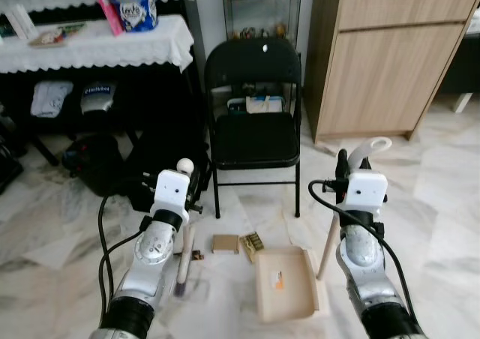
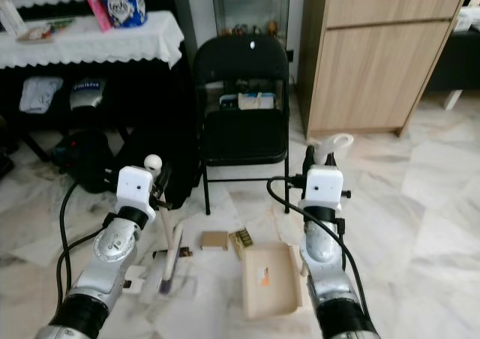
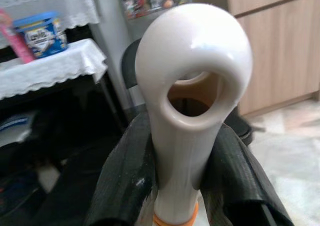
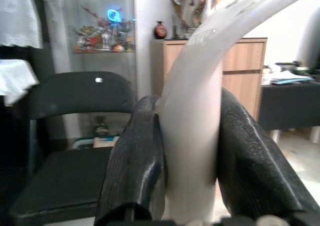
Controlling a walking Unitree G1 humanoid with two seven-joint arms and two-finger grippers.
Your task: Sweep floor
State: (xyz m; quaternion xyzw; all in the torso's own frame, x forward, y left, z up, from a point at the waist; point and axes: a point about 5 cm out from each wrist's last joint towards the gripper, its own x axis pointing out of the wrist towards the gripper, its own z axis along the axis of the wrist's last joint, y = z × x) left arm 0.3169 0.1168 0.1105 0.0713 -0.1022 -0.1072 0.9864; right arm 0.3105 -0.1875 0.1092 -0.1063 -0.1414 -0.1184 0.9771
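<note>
Dustpan (image 1: pixel 283 283): beige, flat on the marble floor (image 1: pixel 442 226) between the two arms, an orange mark inside it.
Left gripper (image 3: pixel 181 186): fingers (image 3: pixel 125 176) clamped on the white looped handle of the broom (image 1: pixel 182 268); broom head down on the floor left of the dustpan.
Right gripper (image 4: pixel 189 161): fingers (image 4: pixel 135 156) clamped on the dustpan's white upright handle (image 1: pixel 369 148).
Litter: brown card (image 1: pixel 224 243) and a small ribbed piece (image 1: pixel 253 241) on the floor just beyond the dustpan's far edge.
Chair (image 1: pixel 253 121): black, folding, behind the litter.
Cabinet (image 1: pixel 390 54): wooden, right of the chair.
Table (image 1: pixel 97 43): white lace cloth, blue tub (image 1: pixel 133 5) on top.
</note>
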